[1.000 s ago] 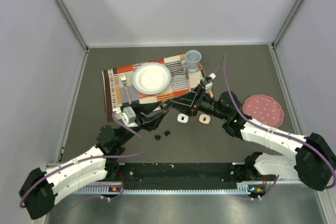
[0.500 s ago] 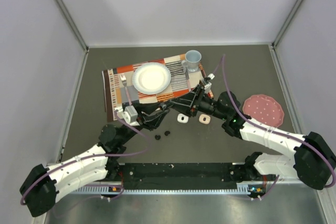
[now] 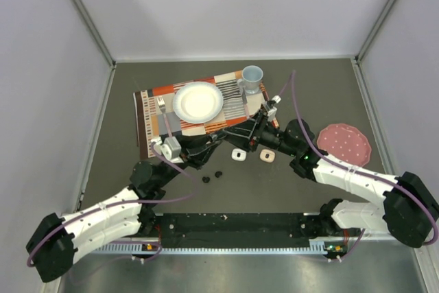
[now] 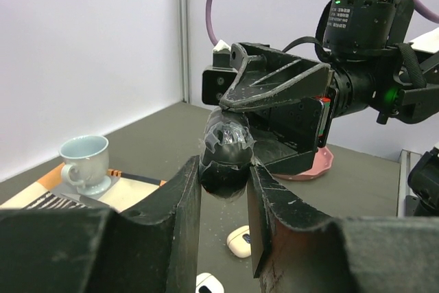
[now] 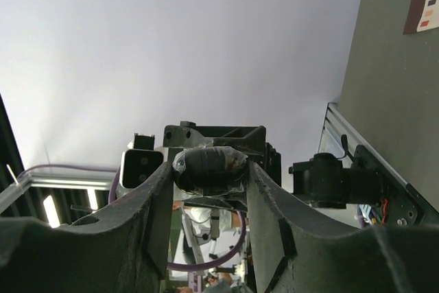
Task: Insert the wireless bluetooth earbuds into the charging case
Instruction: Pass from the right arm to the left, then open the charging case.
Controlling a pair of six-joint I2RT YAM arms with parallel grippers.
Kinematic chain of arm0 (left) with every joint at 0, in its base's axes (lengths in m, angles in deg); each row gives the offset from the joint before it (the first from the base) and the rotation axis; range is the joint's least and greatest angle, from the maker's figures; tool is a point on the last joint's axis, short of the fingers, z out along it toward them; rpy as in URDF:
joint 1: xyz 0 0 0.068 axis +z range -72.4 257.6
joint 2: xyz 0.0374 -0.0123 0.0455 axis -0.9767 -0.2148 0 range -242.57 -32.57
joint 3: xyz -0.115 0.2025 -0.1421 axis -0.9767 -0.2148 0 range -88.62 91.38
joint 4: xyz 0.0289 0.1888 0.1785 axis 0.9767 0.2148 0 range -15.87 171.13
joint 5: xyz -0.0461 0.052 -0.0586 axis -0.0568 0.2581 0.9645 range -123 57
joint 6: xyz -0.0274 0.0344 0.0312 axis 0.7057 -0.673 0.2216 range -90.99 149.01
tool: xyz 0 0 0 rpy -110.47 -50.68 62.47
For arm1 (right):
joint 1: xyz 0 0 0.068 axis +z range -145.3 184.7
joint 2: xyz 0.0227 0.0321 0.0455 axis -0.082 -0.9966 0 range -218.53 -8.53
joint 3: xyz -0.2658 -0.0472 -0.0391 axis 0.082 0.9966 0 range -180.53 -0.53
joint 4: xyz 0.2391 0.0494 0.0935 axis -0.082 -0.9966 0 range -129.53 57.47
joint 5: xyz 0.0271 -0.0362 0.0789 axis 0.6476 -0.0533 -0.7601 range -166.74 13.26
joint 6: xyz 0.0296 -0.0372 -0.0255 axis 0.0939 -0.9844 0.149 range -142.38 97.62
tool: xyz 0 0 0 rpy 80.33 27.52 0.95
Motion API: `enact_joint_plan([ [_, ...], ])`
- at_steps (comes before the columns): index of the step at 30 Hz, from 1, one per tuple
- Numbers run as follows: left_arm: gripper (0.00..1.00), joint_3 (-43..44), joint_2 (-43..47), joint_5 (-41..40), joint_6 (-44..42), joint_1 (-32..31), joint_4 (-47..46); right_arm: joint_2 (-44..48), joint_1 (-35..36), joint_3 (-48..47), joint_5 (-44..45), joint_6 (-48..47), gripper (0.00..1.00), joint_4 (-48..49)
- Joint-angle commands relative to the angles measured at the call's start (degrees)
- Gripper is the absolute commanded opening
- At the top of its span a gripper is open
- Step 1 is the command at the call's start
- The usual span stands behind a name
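Observation:
A black, rounded charging case (image 4: 226,143) wrapped in clear tape hangs in the air above the table, gripped from both sides. My left gripper (image 4: 224,175) is shut on its lower end. From the opposite side my right gripper (image 5: 209,169) is shut on the same case (image 5: 209,164). In the top view the left gripper (image 3: 217,139) and the right gripper (image 3: 241,135) meet tip to tip over the placemat's near edge. Two black earbuds (image 3: 206,179) (image 3: 219,173) lie on the table near the left arm. Two small white pieces with dark centres (image 3: 238,154) (image 3: 267,156) lie beneath the grippers.
A striped placemat (image 3: 154,104) at the back carries a white plate (image 3: 197,101), a fork (image 3: 162,106) and a pale blue cup (image 3: 252,78). A pink dotted plate (image 3: 344,143) sits at the right. White walls enclose the table.
My left gripper's jaws have closed onto the black case that the right gripper holds. Both arms have stayed almost where they were.

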Motion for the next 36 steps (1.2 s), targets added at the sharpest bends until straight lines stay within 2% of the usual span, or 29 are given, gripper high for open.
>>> enact_joint_plan([
  [1,0.00,2.8,-0.5,0.8,0.0,-0.2,-0.4,0.1,0.1,-1.1,-1.4,-1.7,0.42,4.8],
  [3,0.00,2.8,-0.4,1.1,0.0,-0.2,-0.3,0.4,0.1,-1.8,-1.7,-3.0,0.58,2.3],
  [4,0.00,2.8,-0.3,1.1,-0.1,-0.2,-0.2,0.5,0.1,-2.5,-1.8,-5.4,0.69,1.2],
  [6,0.00,2.7,0.4,0.6,-0.3,-0.2,0.6,2.3,0.1,-3.6,-0.9,-8.5,0.79,-5.1],
  [7,0.00,2.6,0.8,0.4,-0.2,-0.2,1.1,3.2,0.1,-5.5,-0.2,-13.3,0.87,-8.7],
  [8,0.00,2.5,1.2,-0.1,0.1,-0.2,1.6,4.0,0.1,-6.7,1.7,-15.9,0.89,-16.0],
  [10,0.00,2.3,3.5,-1.9,0.4,-0.2,4.4,6.8,0.1,-10.3,4.1,-24.1,0.95,-22.4],
  [15,0.00,5.5,9.9,-1.7,-0.7,0.2,20.3,10.6,0.2,-17.0,11.4,-40.6,0.96,-40.0],
  [16,0.00,6.1,10.6,-0.3,-0.8,0.5,22.3,10.8,0.2,-18.6,11.5,-45.2,0.96,-41.5],
  [19,0.00,7.7,12.5,2.8,-0.2,1.5,27.3,10.6,0.7,-20.5,9.1,-50.7,0.96,-44.2],
  [24,0.00,8.5,12.9,6.0,0.6,2.1,29.4,10.4,3.8,-21.5,8.8,-54.9,0.95,-45.8],
  [36,0.00,8.8,11.8,7.9,0.6,2.3,27.8,7.3,6.2,-23.0,8.9,-55.3,0.94,-47.4],
])
